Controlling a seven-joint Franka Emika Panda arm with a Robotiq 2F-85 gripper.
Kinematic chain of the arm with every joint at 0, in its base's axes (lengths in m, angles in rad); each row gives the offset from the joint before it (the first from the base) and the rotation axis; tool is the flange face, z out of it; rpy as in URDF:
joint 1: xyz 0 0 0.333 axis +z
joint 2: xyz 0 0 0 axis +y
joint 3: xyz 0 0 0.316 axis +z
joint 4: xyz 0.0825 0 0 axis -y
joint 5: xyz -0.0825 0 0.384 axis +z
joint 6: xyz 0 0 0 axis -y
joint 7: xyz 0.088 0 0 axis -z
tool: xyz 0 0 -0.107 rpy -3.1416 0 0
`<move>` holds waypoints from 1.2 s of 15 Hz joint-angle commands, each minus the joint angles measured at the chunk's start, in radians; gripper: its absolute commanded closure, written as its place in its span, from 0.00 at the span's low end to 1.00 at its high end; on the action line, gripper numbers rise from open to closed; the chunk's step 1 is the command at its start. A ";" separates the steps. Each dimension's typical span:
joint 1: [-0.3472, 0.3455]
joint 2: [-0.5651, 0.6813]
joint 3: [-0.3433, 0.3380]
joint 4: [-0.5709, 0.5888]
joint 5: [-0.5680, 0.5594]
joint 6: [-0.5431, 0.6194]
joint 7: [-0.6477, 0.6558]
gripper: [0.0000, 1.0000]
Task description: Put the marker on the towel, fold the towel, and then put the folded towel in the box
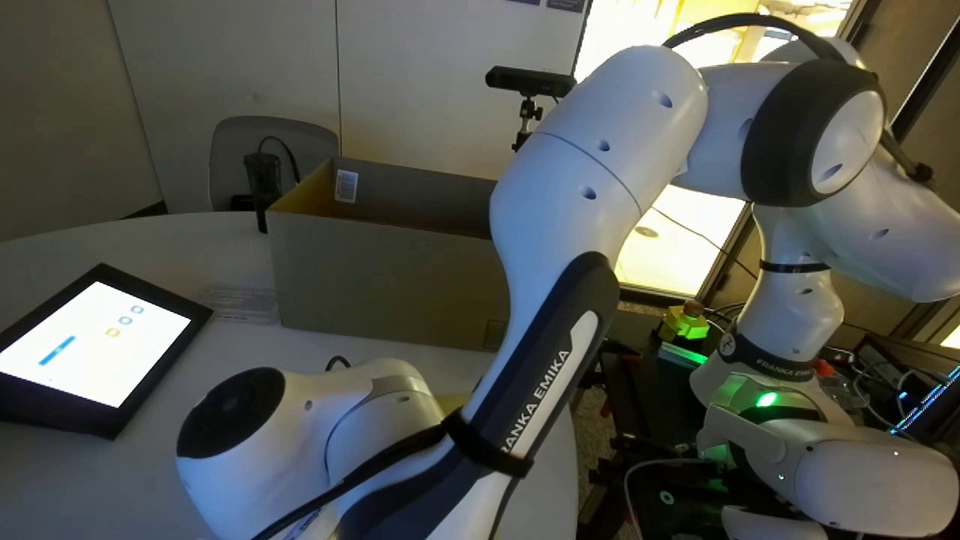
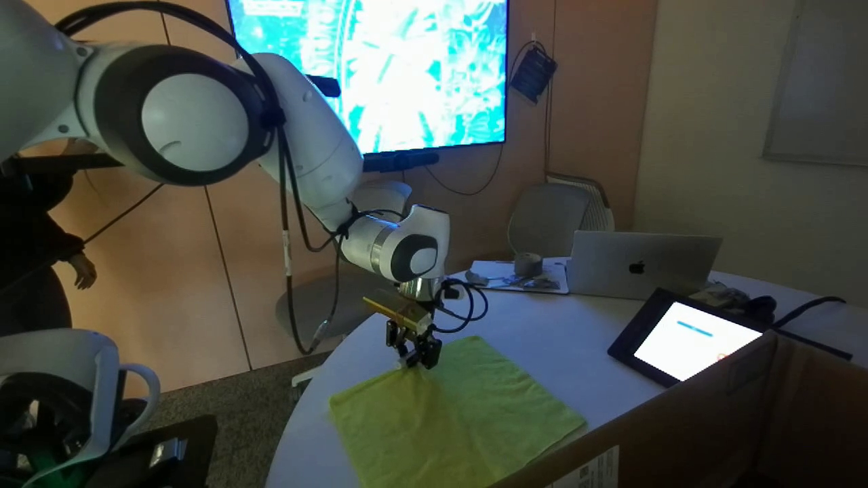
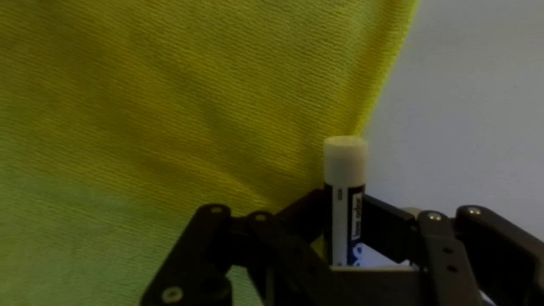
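In the wrist view the marker (image 3: pixel 345 161), with a pale end and a dark labelled barrel, stands lengthwise between my gripper's fingers. Both fingertips meet its sides, so my gripper (image 3: pixel 345 212) is shut on it. The yellow-green towel (image 3: pixel 170 106) fills the left of that view, its edge running behind the marker. In an exterior view the towel (image 2: pixel 468 420) lies spread flat on the table, and my gripper (image 2: pixel 417 356) is low at its far edge. The brown cardboard box (image 1: pixel 390 281) appears in both exterior views. The gripper is out of frame, below the bottom edge, in an exterior view.
A dark-framed tablet (image 2: pixel 692 339) rests on the white table (image 2: pixel 542 346) near the box. Further back are a laptop (image 2: pixel 644 268) and a roll of tape (image 2: pixel 527 264) on papers. A person (image 2: pixel 34 264) stands off to the side, away from the table.
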 commanded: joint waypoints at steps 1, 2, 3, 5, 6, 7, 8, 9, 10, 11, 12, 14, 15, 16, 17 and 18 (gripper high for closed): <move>0.009 0.031 -0.015 0.053 -0.011 -0.054 -0.015 0.83; 0.008 0.028 -0.017 0.057 -0.012 -0.072 -0.017 0.82; 0.007 0.025 -0.020 0.061 -0.014 -0.082 -0.018 0.80; 0.003 0.016 -0.027 0.069 -0.017 -0.109 -0.020 0.79; 0.001 0.011 -0.030 0.075 -0.019 -0.119 -0.022 0.79; -0.004 0.004 -0.033 0.079 -0.017 -0.130 -0.023 0.80; -0.010 -0.006 -0.036 0.081 -0.016 -0.138 -0.023 0.81; -0.018 -0.020 -0.040 0.079 -0.014 -0.136 -0.023 0.80; -0.024 -0.034 -0.046 0.074 -0.014 -0.132 -0.022 0.81; -0.033 -0.045 -0.052 0.071 -0.013 -0.123 -0.020 0.80; -0.044 -0.060 -0.058 0.063 -0.010 -0.113 -0.016 0.80; -0.071 -0.090 -0.071 0.043 -0.006 -0.094 -0.013 0.80; -0.086 -0.107 -0.076 0.029 0.000 -0.082 -0.007 0.81; -0.098 -0.120 -0.085 0.019 -0.002 -0.070 -0.004 0.80; -0.114 -0.135 -0.093 0.002 -0.001 -0.058 0.000 0.80; -0.128 -0.139 -0.100 -0.005 0.001 -0.051 0.004 0.80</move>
